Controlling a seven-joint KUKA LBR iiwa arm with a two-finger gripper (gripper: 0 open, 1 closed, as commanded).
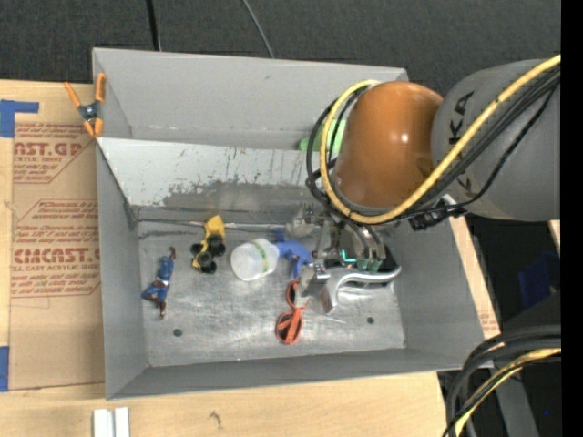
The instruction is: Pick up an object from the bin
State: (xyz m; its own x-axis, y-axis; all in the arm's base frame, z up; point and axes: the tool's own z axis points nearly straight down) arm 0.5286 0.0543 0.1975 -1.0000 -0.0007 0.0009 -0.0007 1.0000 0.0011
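That hand point(339, 279) sits low in the bin point(118, 244), right of the white cup point(253, 259); whether it is open or closed I cannot tell. Nearest it lies a red-orange piece point(291, 322), below and right of the cup. Nothing looks lifted yet.

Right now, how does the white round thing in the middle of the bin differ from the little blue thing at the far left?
The white thing is round, chunky and pale; the blue thing is thin and long. The white thing lies nearer the gripper; the blue thing lies alone by the left wall. Both rest loose on the bin floor.
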